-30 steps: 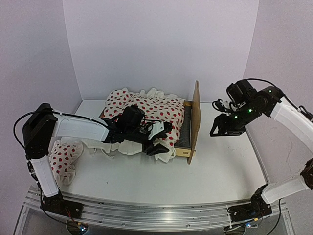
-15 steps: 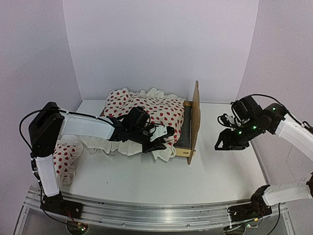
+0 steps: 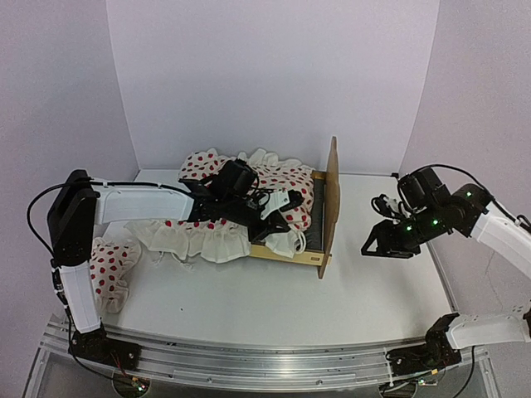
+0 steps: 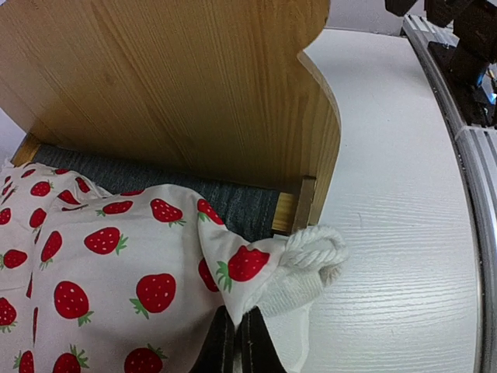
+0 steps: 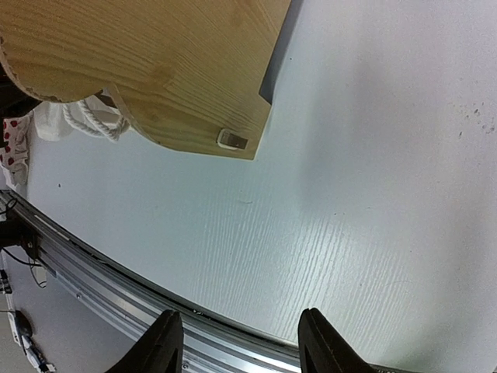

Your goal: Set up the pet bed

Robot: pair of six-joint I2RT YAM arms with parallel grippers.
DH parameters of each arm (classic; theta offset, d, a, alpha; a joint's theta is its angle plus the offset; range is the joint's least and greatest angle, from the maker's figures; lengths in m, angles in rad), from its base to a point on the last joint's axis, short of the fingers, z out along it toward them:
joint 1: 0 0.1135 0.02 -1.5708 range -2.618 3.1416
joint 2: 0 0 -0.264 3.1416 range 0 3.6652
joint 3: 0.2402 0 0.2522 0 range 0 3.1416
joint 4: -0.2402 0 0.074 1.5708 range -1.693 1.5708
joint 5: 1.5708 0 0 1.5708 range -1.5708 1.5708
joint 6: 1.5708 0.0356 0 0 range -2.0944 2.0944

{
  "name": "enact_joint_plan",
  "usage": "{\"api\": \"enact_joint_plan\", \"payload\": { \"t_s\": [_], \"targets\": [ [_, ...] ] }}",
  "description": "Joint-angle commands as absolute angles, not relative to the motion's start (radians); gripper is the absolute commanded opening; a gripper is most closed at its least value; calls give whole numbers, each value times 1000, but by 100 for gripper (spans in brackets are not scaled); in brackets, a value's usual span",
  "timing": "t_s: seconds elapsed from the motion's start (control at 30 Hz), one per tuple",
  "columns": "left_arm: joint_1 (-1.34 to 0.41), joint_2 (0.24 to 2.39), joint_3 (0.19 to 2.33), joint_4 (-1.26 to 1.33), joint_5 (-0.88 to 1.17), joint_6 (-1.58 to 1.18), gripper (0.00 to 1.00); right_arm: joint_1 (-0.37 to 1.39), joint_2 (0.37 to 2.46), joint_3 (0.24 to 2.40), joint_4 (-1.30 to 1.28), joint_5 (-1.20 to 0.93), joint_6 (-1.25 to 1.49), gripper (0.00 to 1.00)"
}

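The pet bed [image 3: 333, 192] stands mid-table, its plywood headboard [image 4: 178, 85] upright on the right and a strip of dark grey mattress pad [image 4: 237, 208] showing below it. A cream cloth with red strawberries [image 3: 257, 184] covers most of the bed. My left gripper [image 4: 237, 342] is shut on the cloth's [image 4: 116, 256] corner near the bed's front corner post, beside a white rope loop [image 4: 314, 249]. From above, the left gripper [image 3: 275, 229] sits over the bed's front rail. My right gripper [image 3: 382, 245] hangs open and empty, right of the headboard [image 5: 155, 62], over bare table.
A small red-dotted pillow [image 3: 112, 261] lies at the table's left edge, beside the left arm. The metal rail [image 3: 265, 361] runs along the near edge. White walls close in the back and both sides.
My left gripper shut on the cloth's corner. The right arm dropped lower and its jaws narrowed a little.
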State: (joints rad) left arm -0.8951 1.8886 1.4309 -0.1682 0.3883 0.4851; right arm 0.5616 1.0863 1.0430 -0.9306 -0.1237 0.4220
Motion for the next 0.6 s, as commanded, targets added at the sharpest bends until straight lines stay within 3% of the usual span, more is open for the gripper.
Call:
{"api": "enact_joint_plan", "payload": {
  "t_s": [0.0,0.17,0.3,0.57],
  "targets": [
    [-887,1823,1528,-213,402,408,0,596,1074,1045,-852,-201,417,47],
    [-857,1826,1638,-290,421,386,0,803,1089,1149,-688,-90,359,42],
    [-821,1825,1660,-340,434,393,0,964,1228,1311,-627,34,244,42],
    [-765,1790,1646,-336,422,418,0,987,1368,1370,-500,244,321,36]
  ]
}}
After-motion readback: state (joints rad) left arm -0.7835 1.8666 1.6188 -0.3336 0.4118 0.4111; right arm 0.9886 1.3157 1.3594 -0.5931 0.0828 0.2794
